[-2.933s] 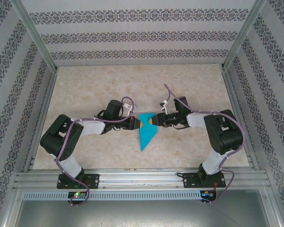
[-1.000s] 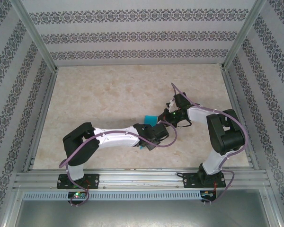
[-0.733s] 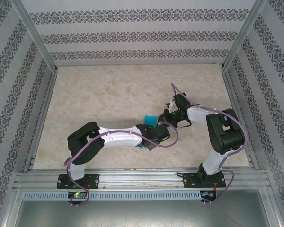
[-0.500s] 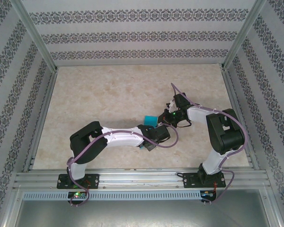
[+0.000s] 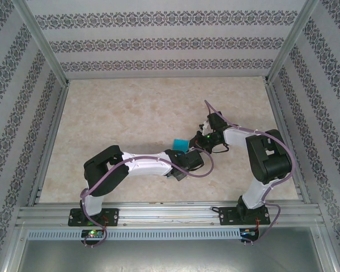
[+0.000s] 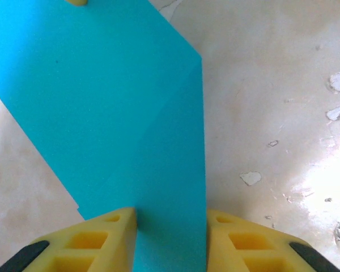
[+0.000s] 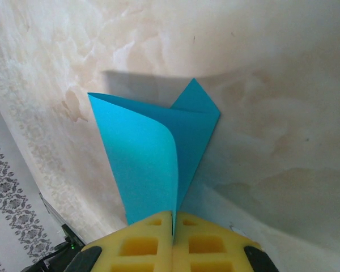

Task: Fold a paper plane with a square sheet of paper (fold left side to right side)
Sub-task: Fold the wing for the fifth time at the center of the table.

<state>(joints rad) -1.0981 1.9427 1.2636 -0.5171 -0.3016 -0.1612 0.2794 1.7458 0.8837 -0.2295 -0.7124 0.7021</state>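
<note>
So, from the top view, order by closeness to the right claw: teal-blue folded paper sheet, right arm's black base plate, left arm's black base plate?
1. Teal-blue folded paper sheet: pinched in the right claw.
2. Right arm's black base plate: near edge, right.
3. Left arm's black base plate: near edge, left.

Your left arm (image 5: 144, 165) lay stretched to the right from its folded elbow, with the wrist bent down just in front of your right arm (image 5: 265, 158). Your left gripper (image 6: 170, 216) had its 2 yellow fingers (image 6: 102, 232) apart, a strip of the folded sheet of paper (image 6: 130, 113) running through the gap. Your right arm rose from its base, then angled left. Your right gripper (image 7: 173, 218) had both fingers pressed together, pinching the paper's edge.
</note>
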